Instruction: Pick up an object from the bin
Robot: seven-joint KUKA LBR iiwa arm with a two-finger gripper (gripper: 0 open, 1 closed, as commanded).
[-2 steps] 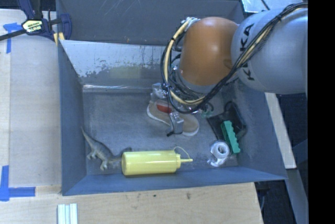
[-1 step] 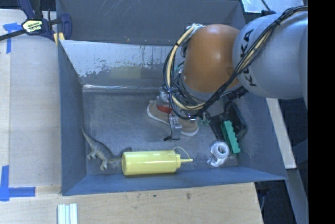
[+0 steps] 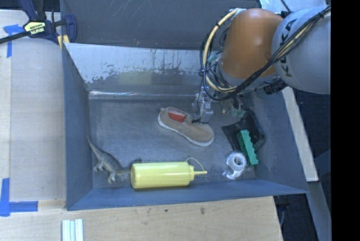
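Note:
My gripper (image 3: 202, 113) hangs in the middle of the bin, right above the toe half of a small tan shoe (image 3: 188, 128) with a pale sole and a red lining. Its fingertips sit at the shoe's upper edge; nothing shows between them. A black flat piece with a green comb-like part (image 3: 246, 143) lies just right of the shoe. A small roll of clear tape (image 3: 236, 163) rests near the front right corner.
A yellow squeeze bottle (image 3: 163, 174) lies along the front wall, nozzle pointing right. A grey toy lizard (image 3: 104, 162) sits in the front left corner. The arm with its orange cover and cables reaches over the bin's right side.

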